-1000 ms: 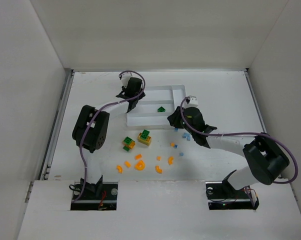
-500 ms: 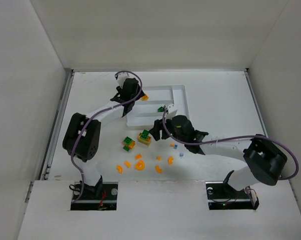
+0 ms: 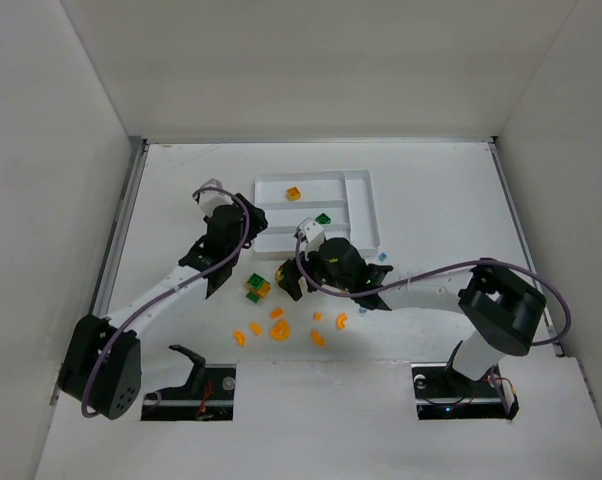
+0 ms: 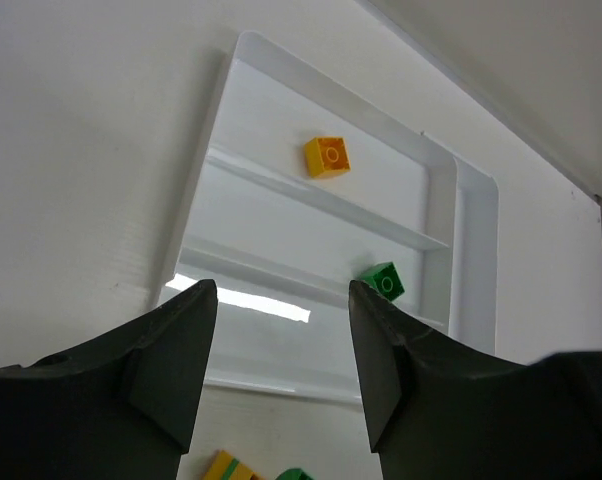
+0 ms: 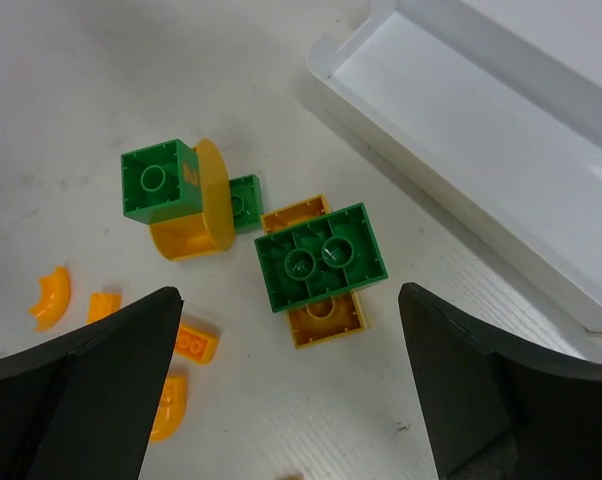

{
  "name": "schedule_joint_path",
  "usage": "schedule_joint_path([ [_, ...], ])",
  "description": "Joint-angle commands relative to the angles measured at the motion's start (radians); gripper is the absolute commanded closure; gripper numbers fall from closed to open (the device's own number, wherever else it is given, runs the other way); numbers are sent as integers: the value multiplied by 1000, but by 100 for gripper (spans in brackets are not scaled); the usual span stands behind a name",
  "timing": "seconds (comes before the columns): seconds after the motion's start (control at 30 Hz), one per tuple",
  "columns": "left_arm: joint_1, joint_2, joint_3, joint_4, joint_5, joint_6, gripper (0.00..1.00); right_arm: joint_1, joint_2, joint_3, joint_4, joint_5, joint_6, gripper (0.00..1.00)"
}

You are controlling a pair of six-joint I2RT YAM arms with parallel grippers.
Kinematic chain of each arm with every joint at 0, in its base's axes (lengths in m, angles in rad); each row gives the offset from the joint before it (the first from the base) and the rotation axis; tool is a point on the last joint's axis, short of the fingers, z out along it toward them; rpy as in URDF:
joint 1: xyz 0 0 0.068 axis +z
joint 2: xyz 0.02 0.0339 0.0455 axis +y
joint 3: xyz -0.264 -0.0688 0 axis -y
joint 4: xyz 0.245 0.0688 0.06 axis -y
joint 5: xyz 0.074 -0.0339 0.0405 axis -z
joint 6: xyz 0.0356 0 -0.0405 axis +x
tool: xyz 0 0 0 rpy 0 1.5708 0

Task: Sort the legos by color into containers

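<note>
The white tray (image 3: 366, 205) lies at mid-table, with an orange-yellow brick (image 3: 294, 193) in its far slot and a green brick (image 3: 323, 218) in the middle slot. Both show in the left wrist view as orange-yellow brick (image 4: 327, 156) and green brick (image 4: 383, 281). My left gripper (image 3: 221, 262) hovers open and empty left of the tray, tray (image 4: 206, 180) ahead of left gripper (image 4: 281, 290). My right gripper (image 3: 291, 282) stands open above a green brick on a yellow block (image 5: 321, 262), its fingers apart on either side, right gripper (image 5: 289, 300) touching nothing.
A second green and yellow stack (image 3: 256, 288) sits left of the right gripper, seen as stack (image 5: 171, 200). Orange curved bits (image 3: 278, 328) lie scattered nearer the bases, curved bits (image 5: 51, 296). Small pale blue pieces (image 3: 382, 257) lie right of the right wrist. Tray wall (image 5: 451, 190) runs close by.
The left gripper opened, left the orange-yellow brick in the far slot and drew back to the left. The right gripper opened, left the tray and swung left over the green-yellow stack.
</note>
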Motion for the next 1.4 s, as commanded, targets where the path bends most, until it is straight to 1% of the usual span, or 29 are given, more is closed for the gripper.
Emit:
schedule_joint_path([
  [0.0, -14, -69, -69, 23, 5, -45, 48, 8, 24, 58, 16, -5, -20, 4],
  [0.13, 0, -124, -98, -23, 43, -46, 48, 8, 64, 88, 14, 29, -9, 5],
  [0.43, 15, -207, -146, -48, 65, -52, 48, 9, 122, 133, 11, 55, -10, 9],
  [0.63, 26, -256, -155, -63, 77, -58, 48, 12, 136, 141, -6, 100, -26, 14],
  [0.7, 32, -261, -152, -69, 80, -57, 48, 12, 136, 139, -1, 109, -26, 16],
  [0.77, 35, -271, -146, -83, 85, -57, 48, 12, 144, 145, -9, 110, -27, 20],
  [1.03, 35, -294, -149, -91, 86, -59, 48, 21, 154, 156, -37, 121, -43, 21],
  [1.2, 38, -296, -149, -95, 91, -59, 48, 23, 156, 156, -44, 127, -49, 25],
  [1.3, 38, -311, -158, -96, 83, -59, 48, 26, 153, 154, -55, 129, -50, 29],
  [1.37, 40, -308, -153, -97, 89, -59, 48, 24, 148, 151, -49, 132, -43, 35],
])
